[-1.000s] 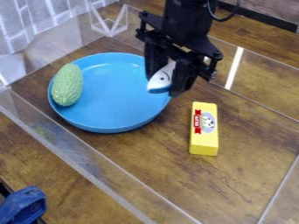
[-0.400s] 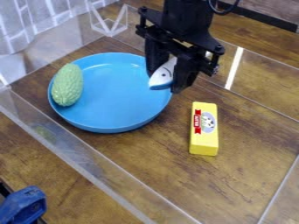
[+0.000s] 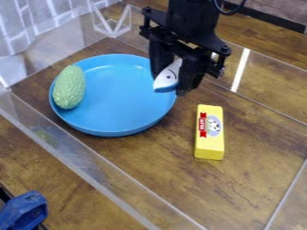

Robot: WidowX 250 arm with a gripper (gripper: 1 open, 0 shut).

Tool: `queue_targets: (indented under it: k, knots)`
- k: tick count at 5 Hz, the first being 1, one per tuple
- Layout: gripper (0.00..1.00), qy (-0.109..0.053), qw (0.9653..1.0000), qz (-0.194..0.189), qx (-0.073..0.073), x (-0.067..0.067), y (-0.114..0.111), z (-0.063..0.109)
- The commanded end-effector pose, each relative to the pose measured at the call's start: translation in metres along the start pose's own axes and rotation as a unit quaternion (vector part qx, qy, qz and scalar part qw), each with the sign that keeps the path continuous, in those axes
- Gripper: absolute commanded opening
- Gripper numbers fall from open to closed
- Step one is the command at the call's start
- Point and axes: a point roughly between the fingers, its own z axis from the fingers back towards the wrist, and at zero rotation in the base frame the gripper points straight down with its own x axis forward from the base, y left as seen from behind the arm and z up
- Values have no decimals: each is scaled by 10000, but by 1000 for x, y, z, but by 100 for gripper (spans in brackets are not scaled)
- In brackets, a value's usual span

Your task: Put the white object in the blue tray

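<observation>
White object (image 3: 167, 78): between the fingertips of the gripper (image 3: 171, 67), at the blue tray's right side in the view. Jaws closed on it. Long axis runs on a slant in the view, from lower left up to upper right. Lower-left end is the free one, pointing down-left toward the tray's inside; upper-right part goes in behind the dark fingers. Which end is head and which is tail: can't tell, too small and partly covered. Whether it touches the tray floor: can't tell from this angle.

Blue tray (image 3: 110, 100): round, shallow, raised rim, lying flat on the wooden table (image 3: 120, 169). Gripper comes in from the top of the view and covers part of the tray's upper-right rim.

Green oval object (image 3: 70, 87): textured, in the tray at its left side, long axis roughly up-down in the view, well apart from the white object.

Yellow block (image 3: 209, 141): on the table, outside the tray, lower right of the gripper. Long axis close to vertical in the view, red-white label on its upper part.

Blue item (image 3: 21, 210): bottom-left corner, cut off by the frame, well apart from the tray.
</observation>
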Motion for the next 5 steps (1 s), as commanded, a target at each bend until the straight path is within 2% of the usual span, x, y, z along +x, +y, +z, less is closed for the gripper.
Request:
queue_targets:
  k: [1, 5]
  knots:
    - [0, -295, 9994, 180, -25, 5, 9, 16]
    - [0, -309, 9990, 316, -98, 6, 9, 15]
